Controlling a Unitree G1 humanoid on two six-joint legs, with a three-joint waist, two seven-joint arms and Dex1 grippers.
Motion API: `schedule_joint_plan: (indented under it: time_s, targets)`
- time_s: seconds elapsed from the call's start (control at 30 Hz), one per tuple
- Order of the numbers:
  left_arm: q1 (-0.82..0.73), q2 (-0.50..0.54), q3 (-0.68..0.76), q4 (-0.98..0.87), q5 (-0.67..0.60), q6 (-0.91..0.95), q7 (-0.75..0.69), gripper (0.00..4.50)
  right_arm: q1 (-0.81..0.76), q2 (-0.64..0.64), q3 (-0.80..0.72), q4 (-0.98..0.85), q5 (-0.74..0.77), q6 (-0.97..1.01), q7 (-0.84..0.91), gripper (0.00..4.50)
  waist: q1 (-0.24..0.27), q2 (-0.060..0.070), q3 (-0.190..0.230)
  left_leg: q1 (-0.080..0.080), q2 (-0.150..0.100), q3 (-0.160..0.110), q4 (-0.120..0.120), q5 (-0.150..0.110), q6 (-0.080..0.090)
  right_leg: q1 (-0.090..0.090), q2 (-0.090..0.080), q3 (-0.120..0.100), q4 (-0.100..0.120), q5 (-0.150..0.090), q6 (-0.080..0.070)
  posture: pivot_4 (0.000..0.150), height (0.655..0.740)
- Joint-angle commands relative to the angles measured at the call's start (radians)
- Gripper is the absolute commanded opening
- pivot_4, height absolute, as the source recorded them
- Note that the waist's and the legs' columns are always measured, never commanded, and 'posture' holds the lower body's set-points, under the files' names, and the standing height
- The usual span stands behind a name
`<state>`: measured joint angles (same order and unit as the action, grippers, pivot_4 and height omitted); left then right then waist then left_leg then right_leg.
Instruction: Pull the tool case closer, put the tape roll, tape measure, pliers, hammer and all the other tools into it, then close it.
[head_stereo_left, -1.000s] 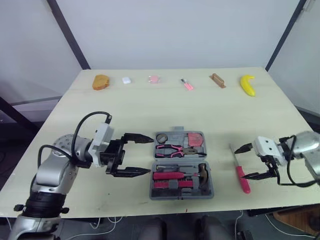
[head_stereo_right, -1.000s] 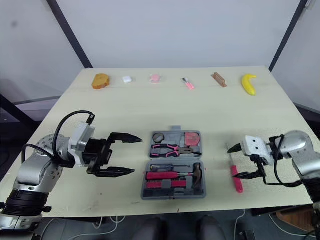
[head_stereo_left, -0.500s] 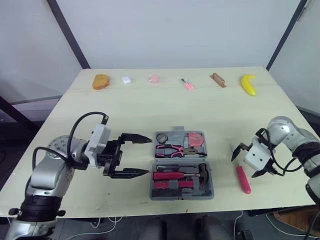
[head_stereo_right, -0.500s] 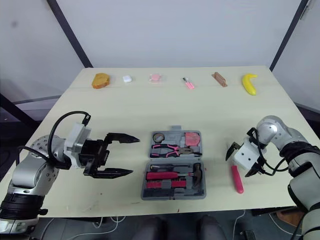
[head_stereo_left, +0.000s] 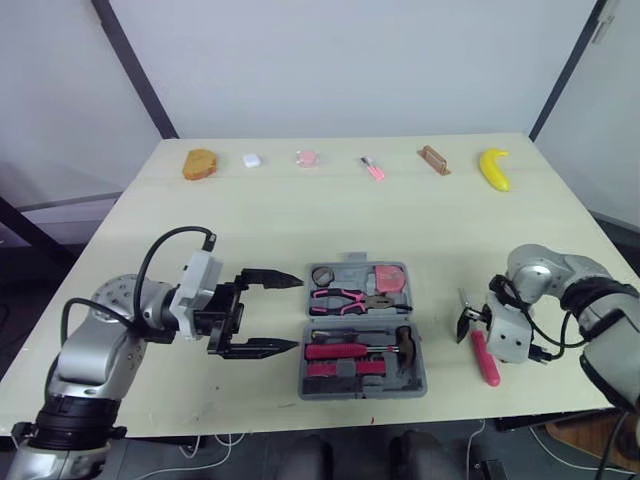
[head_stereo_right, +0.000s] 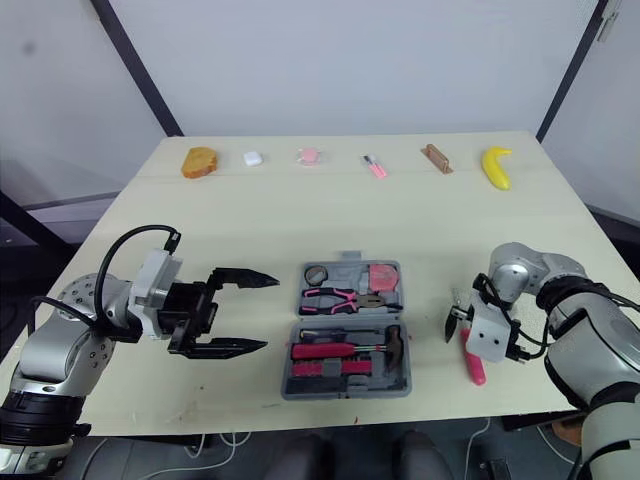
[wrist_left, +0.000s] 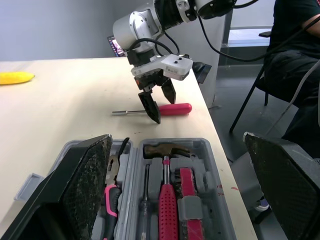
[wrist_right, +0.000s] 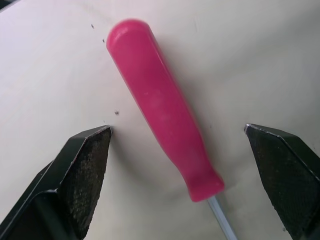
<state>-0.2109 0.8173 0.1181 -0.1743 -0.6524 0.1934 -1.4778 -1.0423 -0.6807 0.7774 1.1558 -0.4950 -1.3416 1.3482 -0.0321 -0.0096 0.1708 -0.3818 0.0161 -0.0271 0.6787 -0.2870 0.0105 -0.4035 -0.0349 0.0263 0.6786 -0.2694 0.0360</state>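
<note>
Straddling the pink screwdriver (head_stereo_left: 487, 362) at the lower right of the head view, the right hand (wrist_right: 177, 129) points down at the worktop (head_stereo_left: 300, 220), fingers spread wide either side of the handle, clear of it. Lower centre lies the open tool case (head_stereo_left: 350, 270), pliers (head_stereo_left: 350, 297) and hammer (head_stereo_left: 405, 338) inside. Just left of it hovers the left hand (head_stereo_left: 298, 313), fingers wide, holding nothing.

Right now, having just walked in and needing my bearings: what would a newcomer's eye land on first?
The open grey tool case sits in the middle of the table, pink-handled tools nested inside. To its right, the right claw straddles a pink screwdriver lying on the table; the left claw gapes open just left of the case.
</note>
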Motion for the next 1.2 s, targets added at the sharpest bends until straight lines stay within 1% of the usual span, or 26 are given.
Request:
schedule_joint_plan:
  time_s: [0.03,0.1,0.17,0.2,0.23,0.27,0.3,0.33,0.37,0.4,0.47,0.5,0.6,0.63,0.67,0.7,0.77,0.8,0.87,0.97,1.03,1.07,1.17,1.2]
  targets:
    - [0.005,0.013,0.033,-0.038,-0.019,0.002,0.003,4.50,-0.019,0.006,0.017,0.027,-0.080,0.001,-0.079,4.24,-0.005,0.000,0.000,0.000,0.000,0.000,0.000,0.000,0.000,0.000,0.000,0.000,0.000,0.000,0.000,0.150,0.7400]
    - [0.009,0.014,0.035,-0.040,-0.022,0.004,0.002,4.50,-0.025,0.010,0.022,0.037,-0.108,-0.003,-0.112,3.63,-0.008,-0.001,-0.001,0.001,0.000,0.000,0.001,0.000,0.000,0.001,0.000,0.000,0.000,0.000,0.000,0.150,0.7400]
    - [0.013,0.015,0.038,-0.043,-0.028,0.008,-0.002,4.50,-0.032,0.012,0.026,0.046,-0.130,-0.007,-0.140,2.76,-0.011,-0.001,-0.001,0.001,0.000,0.000,0.001,0.000,0.000,0.001,0.000,0.000,0.000,0.000,0.000,0.150,0.7400]
    - [0.016,0.018,0.038,-0.043,-0.034,0.010,-0.013,4.50,-0.034,0.012,0.025,0.051,-0.134,-0.010,-0.149,2.15,-0.012,-0.002,-0.001,0.001,0.000,0.000,0.001,0.000,0.000,0.001,0.000,0.000,0.000,0.000,0.000,0.150,0.7400]
    - [0.019,0.020,0.038,-0.043,-0.038,0.010,-0.022,4.50,-0.035,0.012,0.025,0.055,-0.138,-0.014,-0.156,1.88,-0.012,-0.002,-0.001,0.001,0.000,0.000,0.001,0.000,0.000,0.001,0.000,0.000,0.001,0.000,0.000,0.150,0.7400]
    - [0.020,0.022,0.038,-0.041,-0.040,0.006,-0.032,4.50,-0.036,0.011,0.023,0.060,-0.138,-0.018,-0.157,1.42,-0.012,-0.002,-0.001,0.002,0.000,0.000,0.001,0.000,0.000,0.001,0.000,0.000,0.001,0.000,0.000,0.150,0.7400]
    - [0.020,0.023,0.037,-0.039,-0.041,0.003,-0.038,4.50,-0.037,0.011,0.021,0.064,-0.139,-0.021,-0.159,1.26,-0.012,-0.002,-0.001,0.002,0.000,0.000,0.001,0.000,0.000,0.001,0.000,0.000,0.001,0.000,0.000,0.150,0.7400]
    - [0.020,0.022,0.034,-0.033,-0.036,-0.003,-0.045,4.50,-0.035,0.011,0.014,0.071,-0.122,-0.024,-0.146,0.68,-0.011,-0.002,-0.001,0.002,0.000,0.000,0.001,0.000,0.000,0.001,0.000,0.000,0.001,0.000,0.000,0.150,0.7400]
    - [0.020,0.023,0.031,-0.029,-0.031,-0.008,-0.051,4.50,-0.033,0.009,0.005,0.077,-0.100,-0.024,-0.128,0.58,-0.011,-0.002,-0.001,0.002,0.000,0.000,0.001,0.000,0.000,0.002,0.000,0.000,0.001,0.000,0.000,0.150,0.7400]
    - [0.020,0.022,0.029,-0.027,-0.027,-0.012,-0.054,4.50,-0.031,0.007,-0.004,0.081,-0.075,-0.023,-0.107,0.39,-0.011,-0.002,-0.001,0.002,0.000,0.000,0.001,0.000,0.000,0.002,0.000,0.000,0.001,0.000,0.000,0.150,0.7400]
    - [0.021,0.019,0.027,-0.026,-0.026,-0.013,-0.055,4.50,-0.023,0.001,-0.029,0.082,-0.007,-0.004,-0.046,0.38,-0.011,-0.002,-0.001,0.002,0.000,0.000,0.001,0.000,0.000,0.002,0.000,0.000,0.001,0.000,0.000,0.150,0.7400]
    - [0.020,0.018,0.025,-0.025,-0.025,-0.014,-0.056,4.50,-0.008,-0.005,-0.058,0.066,0.066,0.038,0.015,0.38,-0.010,-0.002,-0.001,0.001,0.000,0.000,0.001,0.000,0.000,0.002,0.000,0.000,0.001,0.000,0.000,0.150,0.7400]
    - [0.014,0.011,0.016,-0.015,-0.019,-0.023,-0.059,4.50,0.084,-0.048,-0.166,-0.095,0.305,0.300,0.187,0.38,-0.008,-0.001,0.000,0.001,0.000,0.000,0.001,-0.001,0.001,0.002,0.000,0.000,0.000,0.000,0.000,0.150,0.7400]
    - [0.012,0.010,0.015,-0.014,-0.019,-0.024,-0.060,4.50,0.117,-0.067,-0.193,-0.163,0.361,0.390,0.213,0.38,-0.003,0.000,0.000,0.000,0.000,-0.001,0.001,-0.002,0.003,0.002,0.000,-0.001,0.000,0.000,0.000,0.150,0.7400]
    - [0.009,0.008,0.012,-0.011,-0.018,-0.026,-0.061,4.50,0.180,-0.096,-0.246,-0.289,0.429,0.551,0.201,0.38,-0.003,0.000,0.000,0.000,0.000,-0.002,0.001,-0.002,0.004,0.001,-0.001,-0.002,0.000,0.000,0.000,0.150,0.7400]
    - [0.007,0.006,0.009,-0.008,-0.018,-0.027,-0.063,4.50,0.254,-0.130,-0.306,-0.433,0.476,0.720,0.157,0.38,0.001,0.000,0.000,0.000,0.000,-0.002,0.001,-0.002,0.004,0.001,-0.001,-0.002,0.000,0.000,0.000,0.150,0.7400]
    - [0.004,0.005,0.007,-0.002,-0.020,-0.030,-0.066,4.50,0.386,-0.186,-0.403,-0.691,0.519,1.025,0.067,0.38,0.017,0.001,0.000,-0.002,0.000,-0.005,0.002,-0.003,0.004,0.002,-0.001,-0.004,0.000,0.000,0.000,0.150,0.7400]
    - [0.004,0.005,0.008,-0.001,-0.022,-0.031,-0.068,4.50,0.443,-0.206,-0.442,-0.801,0.542,1.132,0.036,0.38,0.021,0.001,0.001,-0.003,0.000,-0.005,0.002,-0.003,0.004,0.001,-0.002,-0.004,0.000,0.000,0.000,0.150,0.7400]
    - [0.004,0.006,0.009,0.003,-0.024,-0.032,-0.071,4.50,0.562,-0.228,-0.532,-1.025,0.580,1.412,-0.065,0.38,0.023,0.001,0.001,-0.004,0.000,-0.005,0.002,-0.003,0.005,0.000,-0.002,-0.004,0.000,0.000,0.000,0.150,0.7400]
    - [0.008,0.008,0.014,0.003,-0.033,-0.028,-0.073,4.50,0.683,-0.224,-0.633,-1.240,0.613,1.699,-0.198,0.38,0.021,0.001,0.001,-0.004,0.000,-0.004,0.003,-0.003,0.005,0.000,-0.001,-0.004,0.001,0.000,0.000,0.150,0.7400]
    - [0.008,0.009,0.015,0.005,-0.035,-0.027,-0.074,4.50,0.747,-0.209,-0.683,-1.355,0.625,1.877,-0.281,0.38,0.021,0.001,0.001,-0.003,0.000,-0.005,0.003,-0.003,0.005,0.000,0.000,-0.004,0.001,0.000,0.000,0.150,0.7400]
    - [0.008,0.009,0.016,0.006,-0.035,-0.028,-0.075,4.50,0.767,-0.205,-0.696,-1.394,0.626,1.935,-0.311,0.38,0.020,0.001,0.001,-0.004,0.000,-0.005,0.003,-0.003,0.005,0.000,0.000,-0.004,0.001,0.000,0.000,0.150,0.7400]
    - [0.007,0.010,0.017,0.012,-0.036,-0.026,-0.076,4.50,0.810,-0.152,-0.747,-1.557,0.653,2.327,-0.449,0.38,0.019,0.001,0.001,-0.004,-0.001,-0.004,0.003,-0.003,0.005,0.000,0.000,-0.003,0.000,0.000,0.000,0.150,0.7400]
    - [0.004,0.010,0.016,0.015,-0.035,-0.026,-0.078,4.50,0.804,-0.102,-0.775,-1.603,0.660,2.494,-0.502,0.38,0.019,0.001,0.001,-0.004,-0.001,-0.005,0.003,-0.003,0.005,0.000,0.000,-0.004,0.001,0.000,0.000,0.150,0.7400]
